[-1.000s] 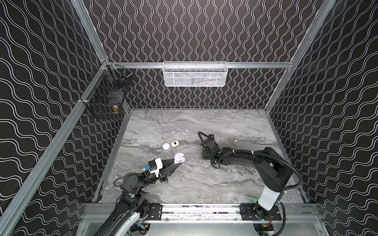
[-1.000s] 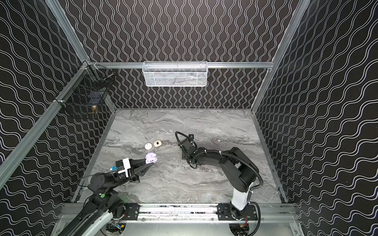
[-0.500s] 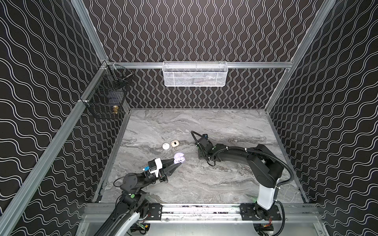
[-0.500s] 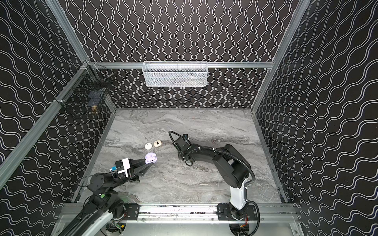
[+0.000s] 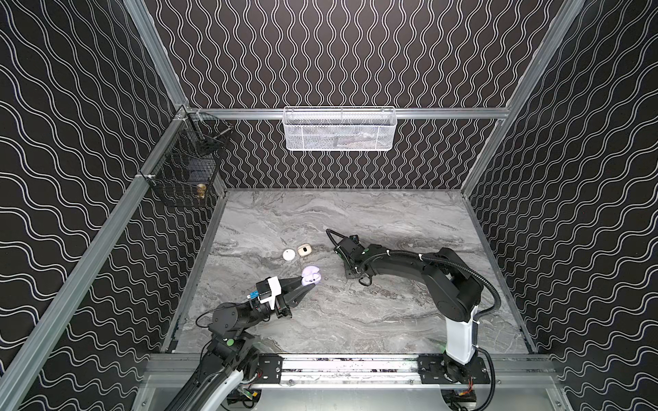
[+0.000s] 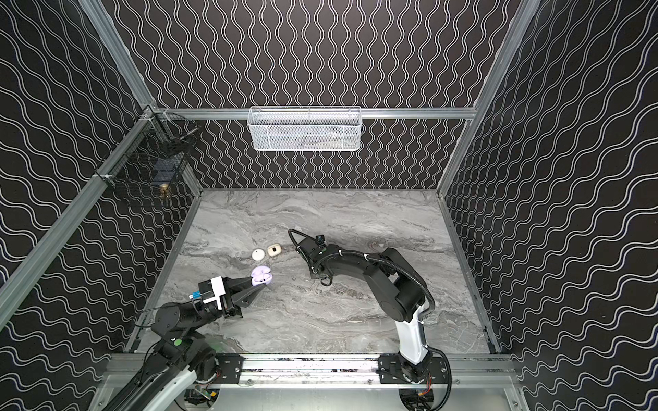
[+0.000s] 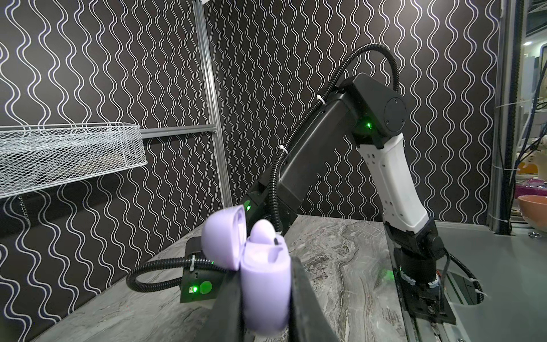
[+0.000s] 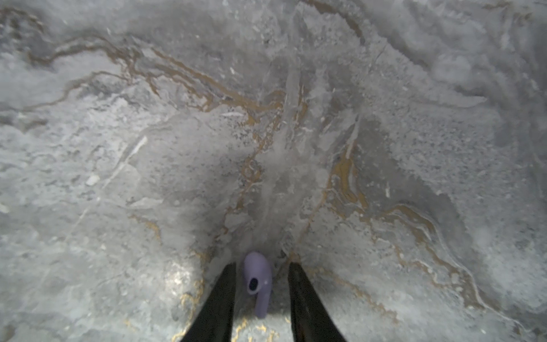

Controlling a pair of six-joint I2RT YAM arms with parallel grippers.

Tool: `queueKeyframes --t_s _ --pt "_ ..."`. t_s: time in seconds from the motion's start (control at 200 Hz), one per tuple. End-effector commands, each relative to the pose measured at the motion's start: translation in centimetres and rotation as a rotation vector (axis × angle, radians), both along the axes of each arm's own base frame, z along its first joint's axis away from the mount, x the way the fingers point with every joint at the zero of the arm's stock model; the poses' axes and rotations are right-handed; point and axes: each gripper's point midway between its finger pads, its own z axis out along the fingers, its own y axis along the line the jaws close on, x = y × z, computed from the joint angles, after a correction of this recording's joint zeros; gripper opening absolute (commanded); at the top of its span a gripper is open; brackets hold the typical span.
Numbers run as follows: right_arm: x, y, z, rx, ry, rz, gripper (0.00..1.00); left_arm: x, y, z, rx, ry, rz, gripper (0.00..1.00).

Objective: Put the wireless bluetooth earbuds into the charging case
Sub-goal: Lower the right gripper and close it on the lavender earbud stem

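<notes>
Left end effector grips lavender case; white case nearby.

Left hand clamps the open lavender case — one earbud seated inside.

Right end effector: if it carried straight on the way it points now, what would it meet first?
The right end effector points down at the marble tabletop, so probably that; the lavender earbud lies between its open fingers, seemingly clear of both.

A white mesh basket hangs on the back rail; a black wire basket on the left rail; marble table.
</notes>
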Motion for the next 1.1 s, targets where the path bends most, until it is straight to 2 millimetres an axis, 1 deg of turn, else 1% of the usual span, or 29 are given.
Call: queueKeyframes --t_s 0.0,0.21,0.365,0.51,0.656,0.891,0.991,1.096 --pt "-1.1 -0.5 -0.6 -0.019 0.049 0.005 0.33 -0.2 0.1 0.4 -0.014 -0.013 -0.002 0.0" --pt "-1.2 0.3 -1.6 0.024 0.075 0.02 0.33 -0.3 0.2 0.6 -0.016 -0.016 -0.002 0.0" --pt "-0.9 0.5 -1.8 0.045 0.077 0.019 0.31 -0.3 0.1 0.6 -0.014 -0.017 -0.002 0.0" --pt "-1.0 0.3 -1.7 0.049 0.074 0.018 0.27 -0.3 0.2 0.6 -0.015 -0.019 0.0 0.0" --pt "-1.2 0.3 -1.5 0.059 0.071 0.016 0.25 -0.4 0.2 0.6 -0.015 -0.02 -0.001 0.0" --pt "-1.3 0.0 -1.9 0.051 0.075 0.009 0.19 -0.2 0.2 0.5 -0.015 -0.017 0.002 0.0" --pt "-1.3 0.0 -1.5 0.065 0.063 0.004 0.14 -0.1 0.1 0.4 -0.014 -0.014 0.003 0.0" --pt "-1.1 0.0 -1.0 0.076 0.044 -0.005 0.12 0.2 0.0 0.2 -0.008 -0.01 0.006 0.0"
